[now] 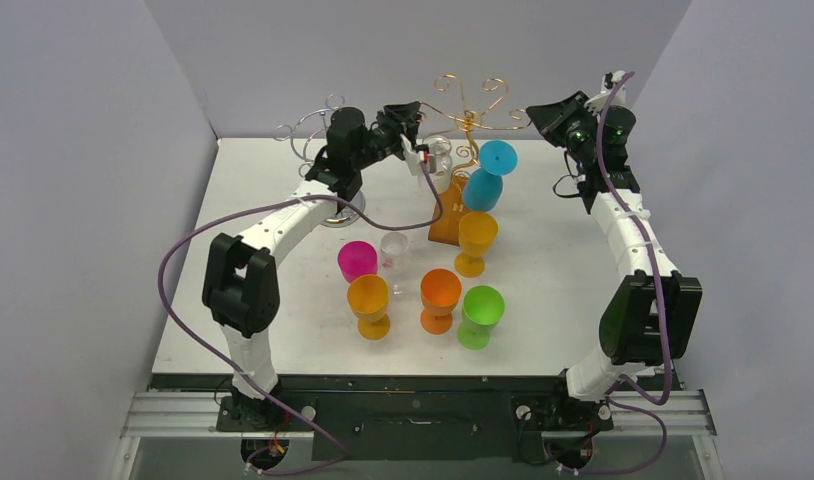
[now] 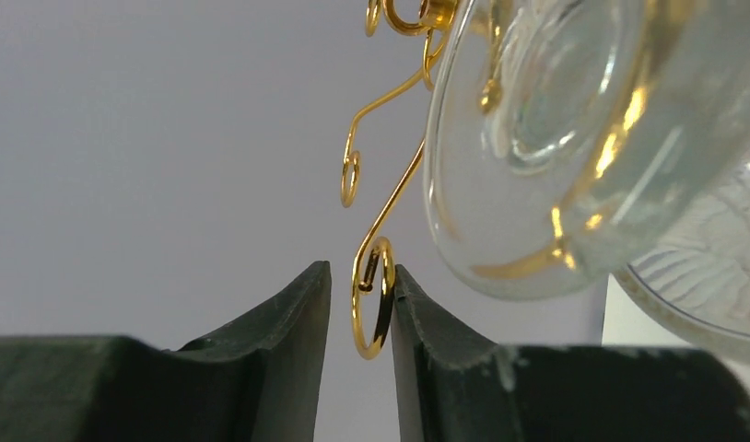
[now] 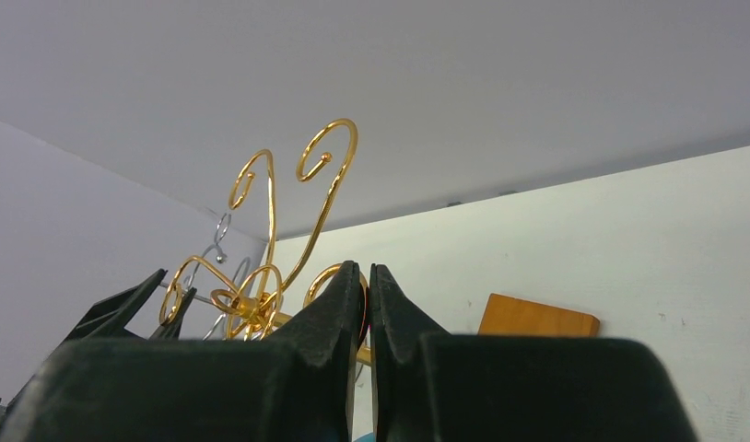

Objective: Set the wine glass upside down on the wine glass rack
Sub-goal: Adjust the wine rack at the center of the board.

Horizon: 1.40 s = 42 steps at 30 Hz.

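Observation:
A clear wine glass (image 1: 439, 156) hangs foot-up and tilted on a left arm of the gold wire wine glass rack (image 1: 470, 118). In the left wrist view its round foot (image 2: 537, 138) fills the upper right. My left gripper (image 1: 420, 152) sits just left of it, open by a narrow gap, with a gold end loop (image 2: 371, 308) of the rack between the fingers. The loop touches the right finger only. My right gripper (image 1: 535, 113) is at the rack's right side, shut on a gold loop (image 3: 327, 281) of the rack (image 3: 261, 221).
A teal glass (image 1: 488, 178) hangs upside down on the rack above its wooden base (image 1: 445, 222). Yellow (image 1: 476, 240), magenta (image 1: 356, 260), clear (image 1: 395, 250), two orange (image 1: 368, 303) (image 1: 439, 298) and green (image 1: 480, 315) glasses stand on the table. A silver rack (image 1: 318, 140) stands back left.

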Tool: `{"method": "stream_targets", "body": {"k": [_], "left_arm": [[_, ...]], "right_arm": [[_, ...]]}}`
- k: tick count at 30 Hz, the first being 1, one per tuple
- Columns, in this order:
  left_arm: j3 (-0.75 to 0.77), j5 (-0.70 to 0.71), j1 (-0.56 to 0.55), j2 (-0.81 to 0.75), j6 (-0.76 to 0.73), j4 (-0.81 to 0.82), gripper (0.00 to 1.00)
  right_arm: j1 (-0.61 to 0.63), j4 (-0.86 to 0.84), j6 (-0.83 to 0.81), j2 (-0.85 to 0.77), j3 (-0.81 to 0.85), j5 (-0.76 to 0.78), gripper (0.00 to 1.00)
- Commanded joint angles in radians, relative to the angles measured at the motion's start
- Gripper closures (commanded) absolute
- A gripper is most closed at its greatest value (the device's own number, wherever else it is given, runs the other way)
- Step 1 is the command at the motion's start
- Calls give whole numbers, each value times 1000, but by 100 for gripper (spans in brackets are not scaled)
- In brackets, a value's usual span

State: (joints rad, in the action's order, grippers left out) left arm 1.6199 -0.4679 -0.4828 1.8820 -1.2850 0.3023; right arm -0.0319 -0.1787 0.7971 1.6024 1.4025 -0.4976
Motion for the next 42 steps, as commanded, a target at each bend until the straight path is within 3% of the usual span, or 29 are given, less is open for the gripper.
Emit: {"method": "stream_targets", "body": {"k": [1, 7, 13, 17, 33, 42], "left_arm": [[88, 25, 1, 15, 25, 56, 76], [205, 75, 30, 51, 86, -25, 84], [266, 73, 58, 71, 114, -71, 81], [256, 81, 58, 67, 136, -85, 72], [127, 112, 115, -64, 224, -158, 5], [136, 152, 125, -96, 275, -202, 4]], "right_arm": [[53, 4, 0, 5, 2, -66, 100], [92, 15, -19, -27, -42, -42, 100], [122, 40, -41, -78, -93, -23, 100], [145, 54, -53, -102, -120, -8, 100], [121, 122, -60, -61, -52, 21, 100], [90, 138, -66, -20, -16, 18, 100]]}}
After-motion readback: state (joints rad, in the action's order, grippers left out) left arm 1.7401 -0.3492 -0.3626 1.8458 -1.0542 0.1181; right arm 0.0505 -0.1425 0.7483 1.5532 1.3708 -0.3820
